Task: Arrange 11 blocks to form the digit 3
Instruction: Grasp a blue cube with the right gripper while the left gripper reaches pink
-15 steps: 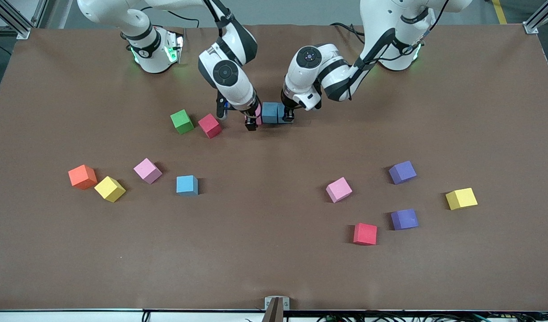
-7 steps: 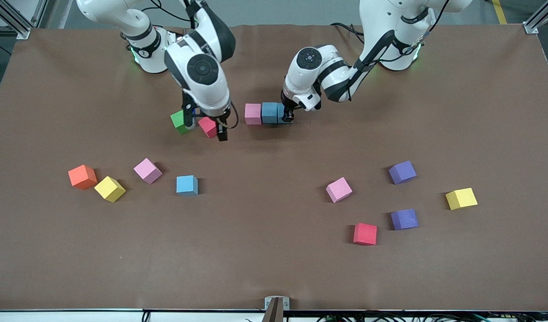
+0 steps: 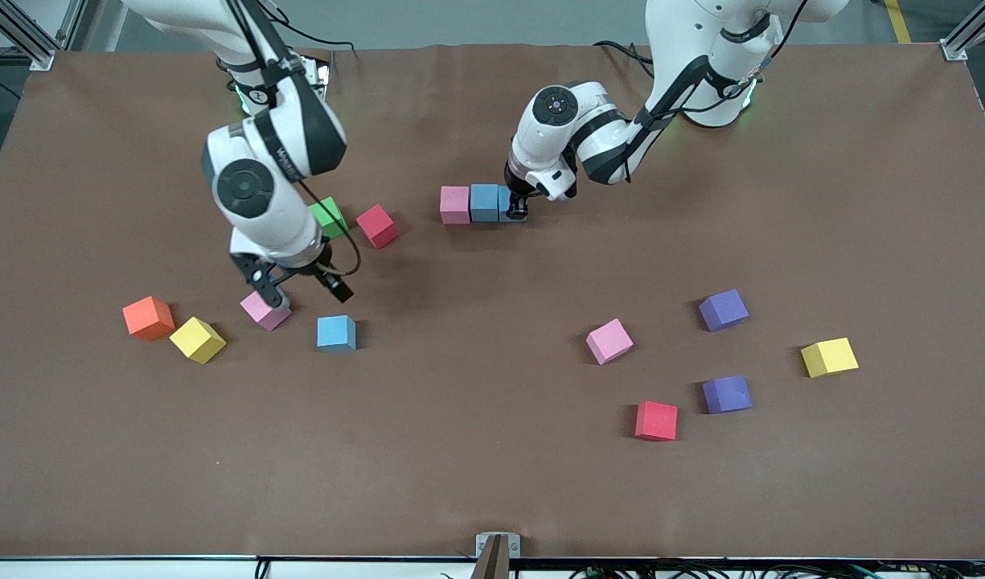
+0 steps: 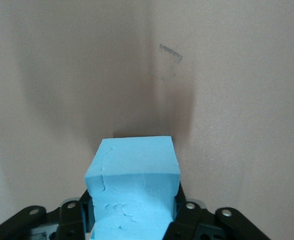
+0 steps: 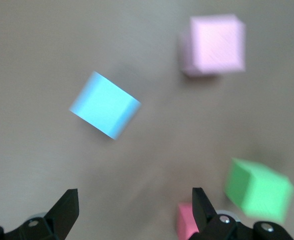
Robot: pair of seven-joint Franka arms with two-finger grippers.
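A row of three blocks lies on the table: pink [image 3: 454, 204], light blue [image 3: 485, 202], and a second light blue block [image 3: 503, 206] [image 4: 134, 170] at the end toward the left arm. My left gripper [image 3: 515, 209] [image 4: 134, 217] is opening around that end block, which rests on the table. My right gripper [image 3: 303, 296] [image 5: 134, 205] hangs open and empty over the gap between a loose pink block [image 3: 265, 313] [image 5: 214, 44] and a loose light blue block [image 3: 336, 332] [image 5: 105, 104]. A red block [image 3: 377, 225] [image 5: 184, 222] lies beside the green cube [image 3: 327, 215] [image 5: 259, 189].
An orange cube [image 3: 148, 318] and a yellow block [image 3: 197, 339] lie toward the right arm's end. Toward the left arm's end lie a pink block [image 3: 609, 341], two purple blocks [image 3: 723, 310] [image 3: 727, 394], a red block [image 3: 656, 420] and a yellow block [image 3: 829, 357].
My right gripper left the pink block at the row's end and swung past the red and green cubes to above the loose pink and light blue blocks. The left arm stayed put.
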